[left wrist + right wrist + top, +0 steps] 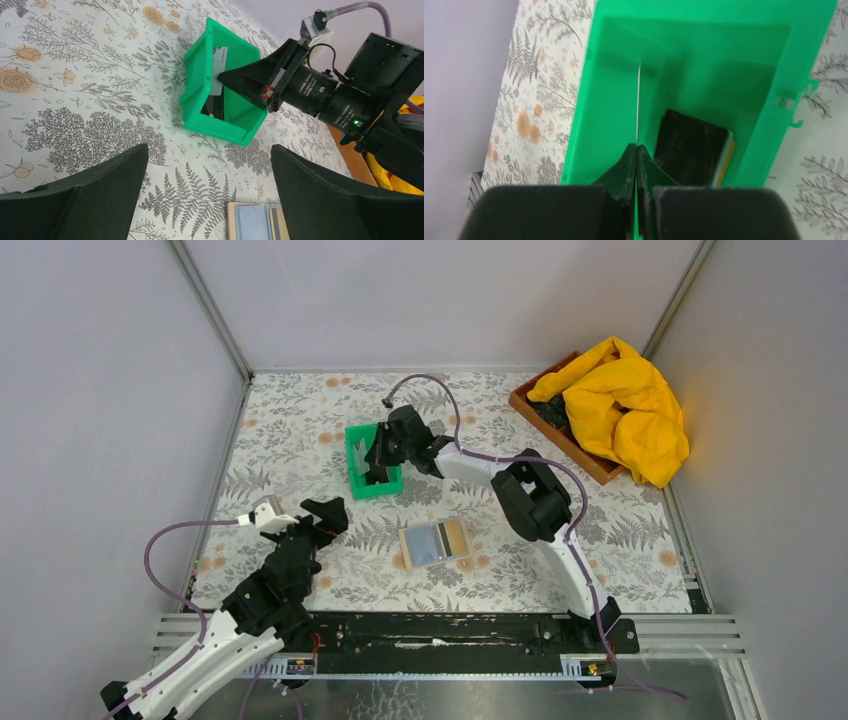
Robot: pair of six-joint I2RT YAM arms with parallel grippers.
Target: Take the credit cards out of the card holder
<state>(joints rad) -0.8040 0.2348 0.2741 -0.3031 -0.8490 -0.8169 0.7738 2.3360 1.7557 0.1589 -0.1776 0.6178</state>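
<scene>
The tan card holder (pixel 436 543) lies open on the table, blue-grey lining up, with a tan striped card (pixel 453 538) in its right panel. Its corner shows in the left wrist view (pixel 252 222). My right gripper (pixel 384 454) is over the green bin (pixel 371 462) and is shut on a thin greyish card (pixel 217 70), seen edge-on in the right wrist view (pixel 638 100). The card hangs inside the bin. A black card (pixel 689 147) leans in the bin beside it. My left gripper (pixel 326 512) is open and empty, left of the card holder.
A wooden tray (pixel 565 440) with a crumpled yellow cloth (pixel 625 405) stands at the back right. Grey walls close the table on three sides. A black rail runs along the near edge (pixel 450 635).
</scene>
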